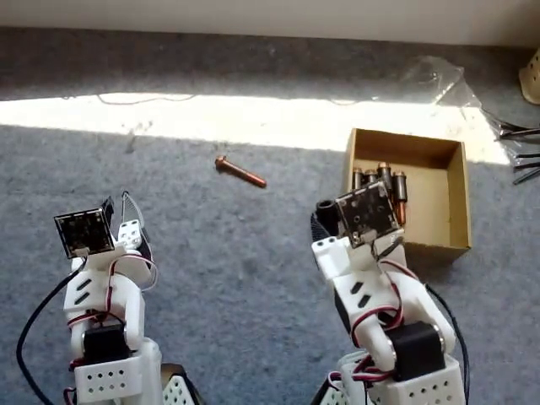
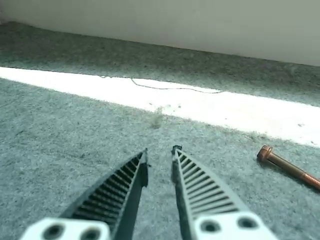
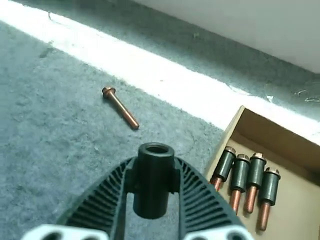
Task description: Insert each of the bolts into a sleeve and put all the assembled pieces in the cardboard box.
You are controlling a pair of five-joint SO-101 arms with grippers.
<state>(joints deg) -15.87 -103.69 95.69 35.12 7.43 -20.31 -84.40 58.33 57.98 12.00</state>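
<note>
A copper bolt (image 1: 240,172) lies alone on the grey carpet, between the two arms and farther back; it also appears as the bolt (image 2: 287,165) and the bolt (image 3: 120,107). My right gripper (image 3: 154,172) is shut on a black sleeve (image 3: 154,179), held with its bore (image 3: 156,149) facing outward. In the high view that sleeve (image 1: 326,214) sits just left of the cardboard box (image 1: 456,199). Several bolts with sleeves on them (image 3: 245,183) lie side by side in the box (image 3: 295,165). My left gripper (image 2: 160,152) hovers over the carpet, slightly open and holding nothing, left of the loose bolt.
A sunlit strip (image 1: 211,118) crosses the carpet behind the bolt. A clear plastic bag (image 1: 439,80) and dark tools (image 1: 519,152) lie at the back right beyond the box. A wall base runs along the far edge.
</note>
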